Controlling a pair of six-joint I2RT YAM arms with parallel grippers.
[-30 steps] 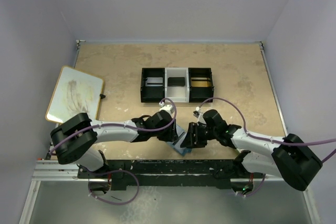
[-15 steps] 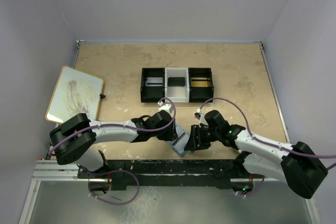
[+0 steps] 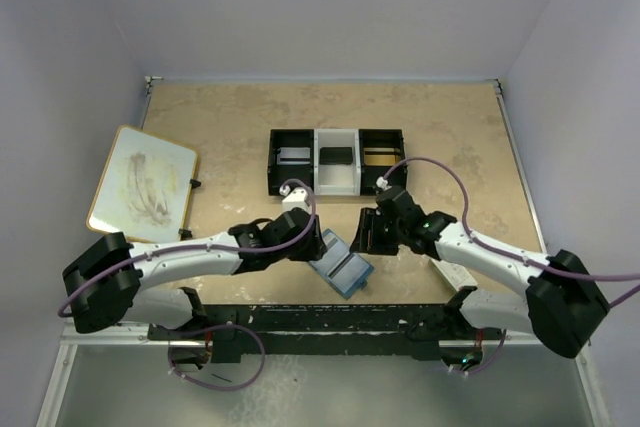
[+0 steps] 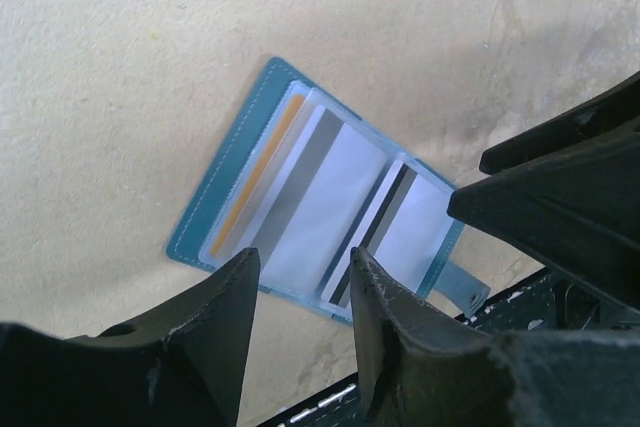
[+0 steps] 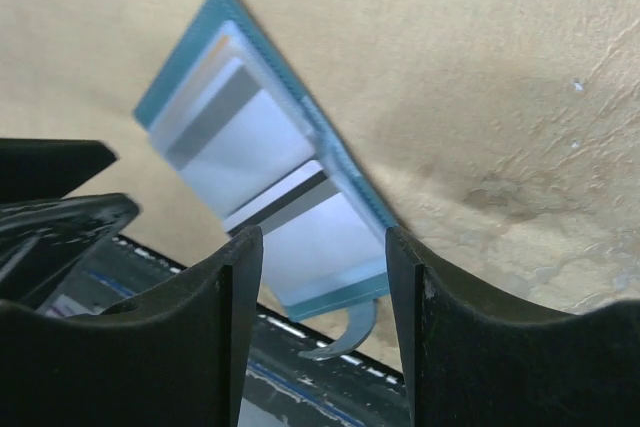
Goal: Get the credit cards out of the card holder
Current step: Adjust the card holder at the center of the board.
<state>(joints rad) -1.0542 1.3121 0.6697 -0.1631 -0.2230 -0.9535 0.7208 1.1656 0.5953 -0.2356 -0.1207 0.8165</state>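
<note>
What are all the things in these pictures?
table: one, sandy beige, under everything
board: one, white and smudged, at the table's left edge
tray: one, black with a white middle part, far middle of the table; what is inside is too small to tell
wallet: one, blue, lying open near the front edge
yellow card: one, tucked in a wallet pocket
pale cards: two show, whitish with dark stripes, tucked in the wallet pockets
left gripper: one, black, open, close to the wallet, holding nothing
right gripper: one, black, open, close to the wallet, holding nothing
</note>
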